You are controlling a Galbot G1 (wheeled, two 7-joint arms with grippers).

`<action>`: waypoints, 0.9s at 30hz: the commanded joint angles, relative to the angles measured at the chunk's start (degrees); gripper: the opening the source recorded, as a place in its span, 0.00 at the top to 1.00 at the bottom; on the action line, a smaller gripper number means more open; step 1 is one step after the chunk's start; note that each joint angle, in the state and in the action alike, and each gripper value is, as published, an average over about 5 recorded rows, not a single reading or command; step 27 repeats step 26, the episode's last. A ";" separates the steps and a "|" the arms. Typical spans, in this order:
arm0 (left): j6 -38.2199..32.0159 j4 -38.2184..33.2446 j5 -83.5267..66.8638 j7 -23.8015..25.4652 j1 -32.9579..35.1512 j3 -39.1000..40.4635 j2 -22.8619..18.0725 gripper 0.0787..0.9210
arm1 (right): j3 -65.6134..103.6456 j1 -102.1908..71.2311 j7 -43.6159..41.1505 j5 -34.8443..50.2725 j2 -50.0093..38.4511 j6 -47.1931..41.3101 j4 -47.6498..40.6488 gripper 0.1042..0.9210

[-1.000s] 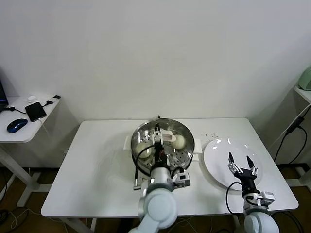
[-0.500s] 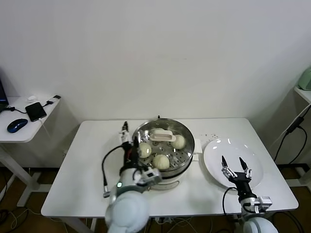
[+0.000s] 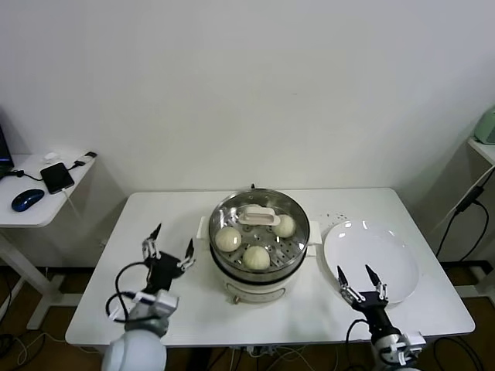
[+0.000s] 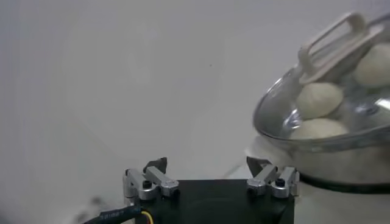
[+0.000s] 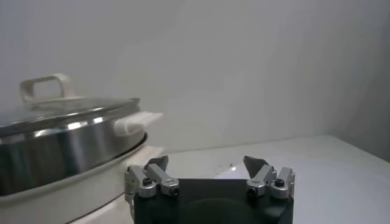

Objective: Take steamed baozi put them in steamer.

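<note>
The steamer (image 3: 263, 277) stands mid-table with its glass lid (image 3: 259, 216) on top. Through the lid I see four cream-white baozi (image 3: 228, 238), (image 3: 257, 256), (image 3: 285, 226) on the perforated tray. My left gripper (image 3: 168, 249) hovers open and empty over the table left of the steamer. In the left wrist view that gripper (image 4: 207, 164) faces the steamer (image 4: 341, 164), with baozi (image 4: 318, 99) under the lid. My right gripper (image 3: 360, 282) is open and empty at the front edge of the white plate (image 3: 387, 251). The right wrist view shows that gripper (image 5: 206, 161) beside the steamer (image 5: 61, 146).
The white table (image 3: 155, 216) has its front edge just behind both grippers. A side desk (image 3: 31, 209) at the far left holds a phone and a mouse. A cable (image 3: 464, 209) hangs at the right.
My left gripper left the lid handle over the steamer and swung back to the table's left front. The right gripper drew back off the plate toward the front edge. The lid stays on the steamer.
</note>
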 commanded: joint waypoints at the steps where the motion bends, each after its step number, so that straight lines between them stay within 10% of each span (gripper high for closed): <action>1: -9.88 2.80 -32.40 -7.55 13.10 -3.79 0.33 0.12 | -0.29 -4.33 -0.74 -2.74 -0.38 0.01 2.35 0.12; 27: -3.15 -5.91 -34.35 -5.07 19.08 -2.95 1.61 0.12 | 2.83 -9.07 -1.73 -3.82 -0.01 -3.56 11.07 0.12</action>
